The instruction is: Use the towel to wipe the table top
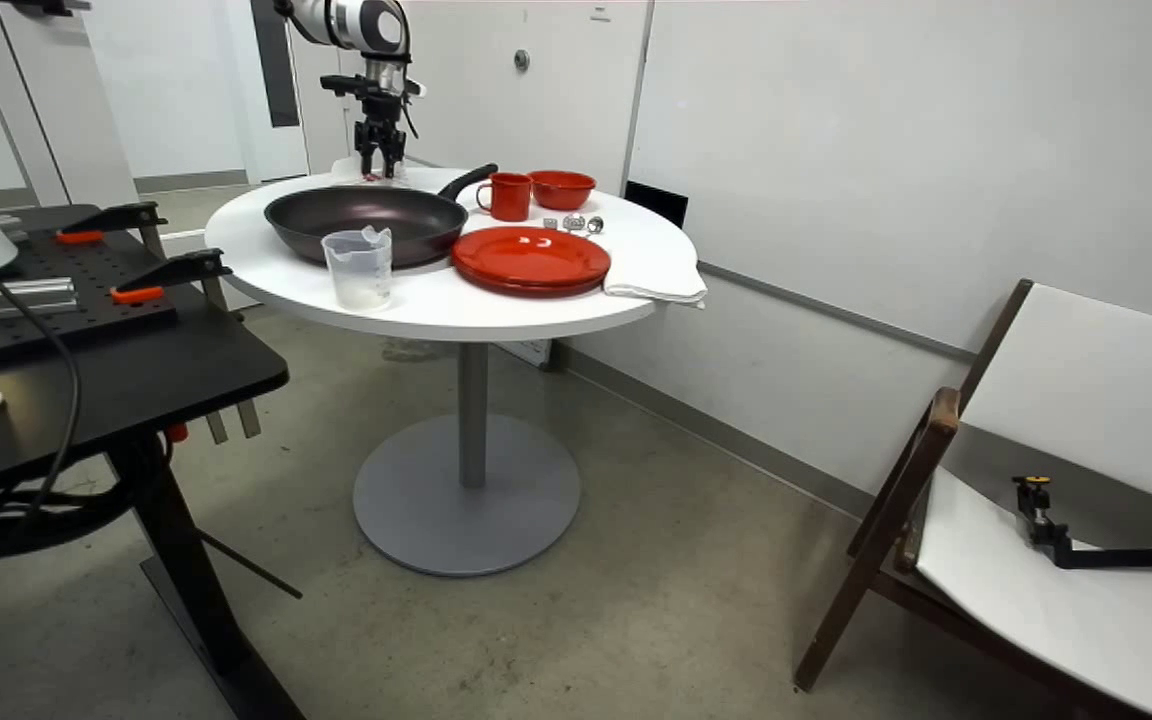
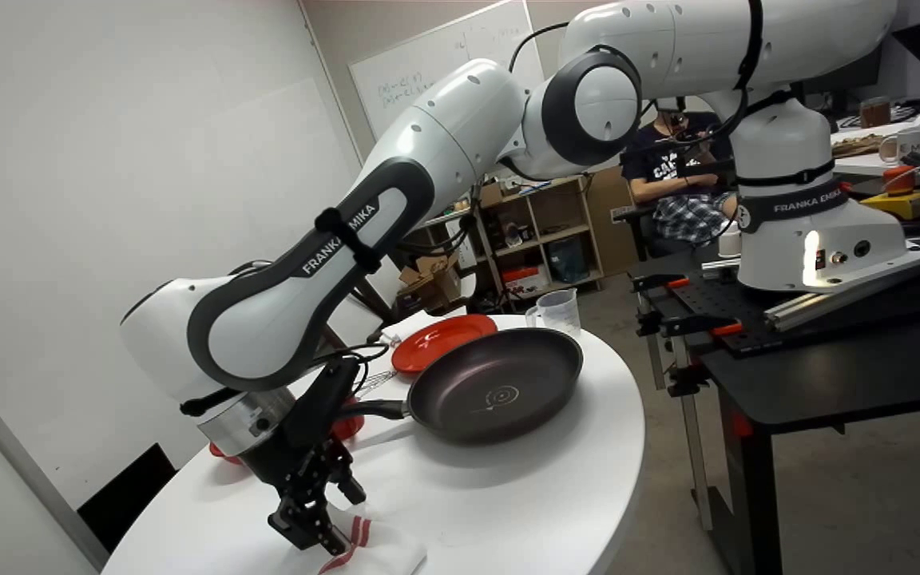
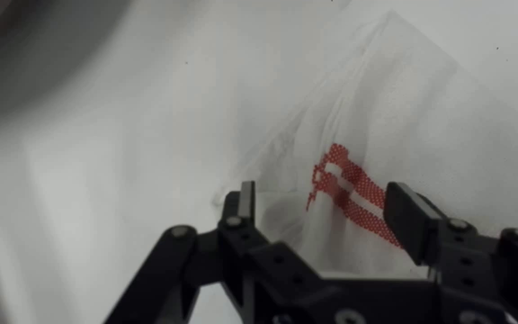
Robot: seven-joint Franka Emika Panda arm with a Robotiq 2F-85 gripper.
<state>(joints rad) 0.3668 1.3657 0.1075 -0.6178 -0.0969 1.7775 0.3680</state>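
Note:
The towel [image 3: 412,103], white with red stripes, lies rumpled on the round white table top [image 3: 164,117]. In an exterior view the towel [image 2: 388,551] shows at the bottom edge, partly cut off, on the table top [image 2: 500,495]. My gripper [image 3: 319,198] points down with its fingers wide apart. A raised, striped fold of the towel lies between the fingers, with gaps beside it. The gripper [image 2: 348,521] is low over the towel in an exterior view, and the gripper [image 1: 378,172] also shows behind the pan, which hides most of the towel there.
A dark frying pan [image 1: 376,215] stands beside the gripper, its handle toward a red mug [image 1: 511,197] and red bowl [image 1: 562,190]. Red plates [image 1: 531,257], a measuring cup [image 1: 359,270], and a folded white cloth [image 1: 658,278] are near the edge. A black desk [image 1: 136,370] stands alongside.

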